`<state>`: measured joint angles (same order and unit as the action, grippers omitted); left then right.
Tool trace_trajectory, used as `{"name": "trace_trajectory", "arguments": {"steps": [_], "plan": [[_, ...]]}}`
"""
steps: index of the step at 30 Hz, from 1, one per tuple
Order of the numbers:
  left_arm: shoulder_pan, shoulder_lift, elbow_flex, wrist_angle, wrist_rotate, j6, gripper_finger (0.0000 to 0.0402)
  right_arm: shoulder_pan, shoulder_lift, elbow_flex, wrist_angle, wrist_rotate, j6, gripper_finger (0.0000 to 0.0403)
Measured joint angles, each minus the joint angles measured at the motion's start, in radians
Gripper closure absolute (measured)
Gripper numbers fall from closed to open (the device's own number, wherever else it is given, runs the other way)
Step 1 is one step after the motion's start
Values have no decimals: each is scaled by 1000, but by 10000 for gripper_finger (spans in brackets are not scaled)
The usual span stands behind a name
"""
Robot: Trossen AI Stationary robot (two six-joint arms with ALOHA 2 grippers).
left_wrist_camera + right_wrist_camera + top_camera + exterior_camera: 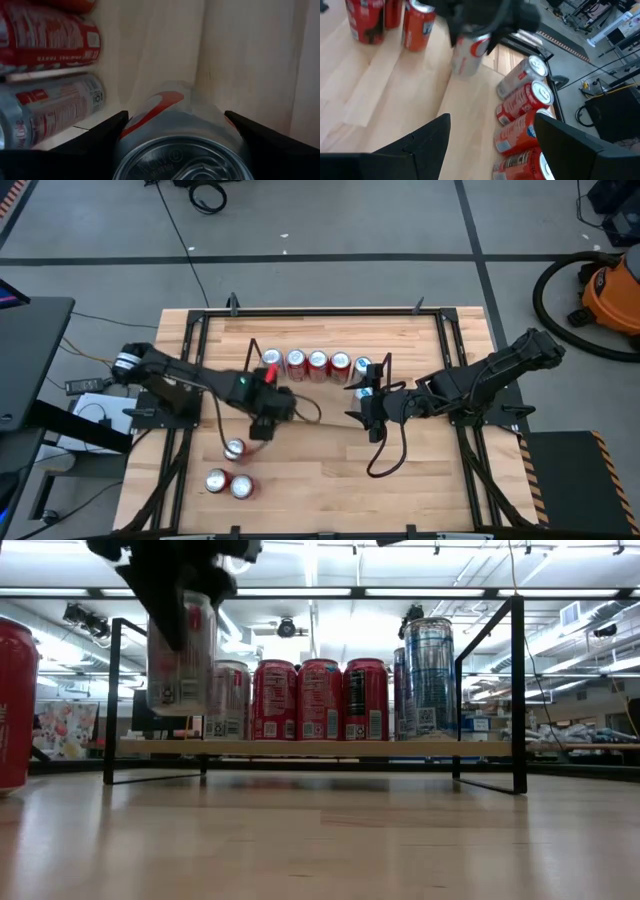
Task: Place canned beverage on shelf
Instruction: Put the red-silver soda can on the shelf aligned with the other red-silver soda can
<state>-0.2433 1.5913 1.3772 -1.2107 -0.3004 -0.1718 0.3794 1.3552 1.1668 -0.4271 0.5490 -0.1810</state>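
1. High view: the left gripper is hanging just off the left end of the shelf, on the near side, fingers closed around a silver can. A row of one silver, three red and two blue cans is standing on the shelf. The right gripper is waiting near the shelf's right end. Three spare cans are standing on the table, well clear of the shelf on its near left.

2. Low view: the silver can is hanging upright in front of the shelf at its left end, its base above the board's level.

3. Left wrist view: the left fingers are pressing on both sides of the silver can; shelf cans are lying alongside.

4. Right wrist view: the right fingers are standing wide apart, holding nothing; the silver can is showing beyond the shelf row.

5. Judged step: carrying the can to the shelf. The next move is calling for a shift toward the free spot at the front of the shelf's left end, clearing the wire frame, then lowering upright before letting go.
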Motion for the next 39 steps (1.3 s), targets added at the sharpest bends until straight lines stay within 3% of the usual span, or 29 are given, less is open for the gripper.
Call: {"name": "trace_trajectory", "arguments": {"steps": [8,18,39], "plan": [[167,-175,-192,177,80,72,92,-9,0,-23,6,28,-24,106],[315,-205,-276,213,158,165,92,-10,-1,-23,5,28,-29,106],[304,-198,-275,261,171,178,73,-10,-1,-23,6,27,-28,106]]}}
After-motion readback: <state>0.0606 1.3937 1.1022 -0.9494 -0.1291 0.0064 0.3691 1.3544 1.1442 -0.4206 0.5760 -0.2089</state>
